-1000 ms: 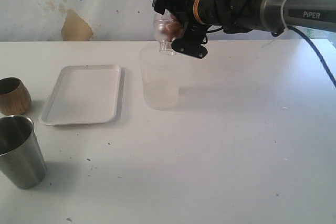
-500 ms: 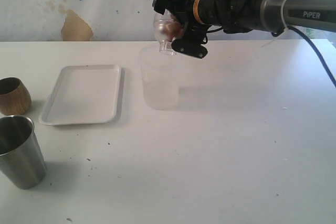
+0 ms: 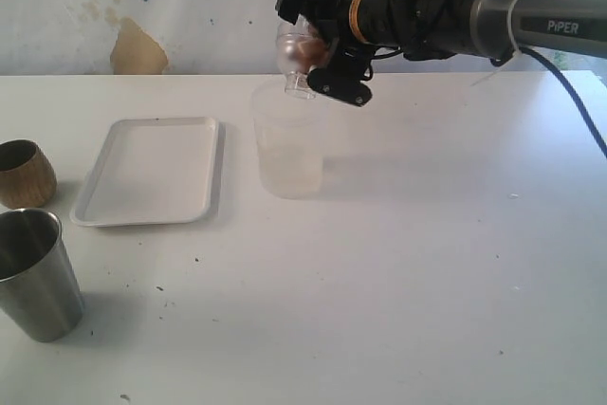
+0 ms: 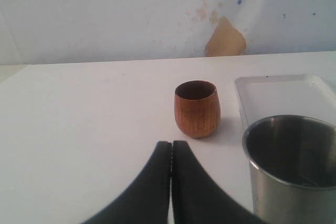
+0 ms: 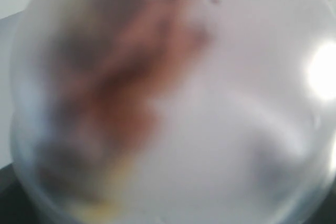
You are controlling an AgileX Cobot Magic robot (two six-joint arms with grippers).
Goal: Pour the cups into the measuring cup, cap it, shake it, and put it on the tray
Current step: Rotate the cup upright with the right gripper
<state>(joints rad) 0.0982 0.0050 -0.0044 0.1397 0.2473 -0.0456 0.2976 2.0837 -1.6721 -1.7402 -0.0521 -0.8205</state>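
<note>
Right gripper (image 3: 318, 40) had stayed at the same height, clamped on the tipped measuring cup (image 3: 296, 56).
It hung just above the frosted cup (image 3: 287, 154); tray (image 3: 152, 170) lay at that cup's 9 o'clock, wooden cup (image 3: 24, 174) farther at 9, tumbler (image 3: 36, 277) at the wooden cup's 6 o'clock. Left gripper (image 4: 171, 148) was closed, empty.

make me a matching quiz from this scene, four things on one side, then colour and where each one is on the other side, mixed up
Things:
1 wooden cup
2 steel tumbler
3 tray
4 measuring cup

Descriptions:
a clear, held in the air over the frosted cup
b brown, just behind the tumbler
c white, lying flat
d silver, nearest the exterior camera

Pairs: 1-b, 2-d, 3-c, 4-a
</note>
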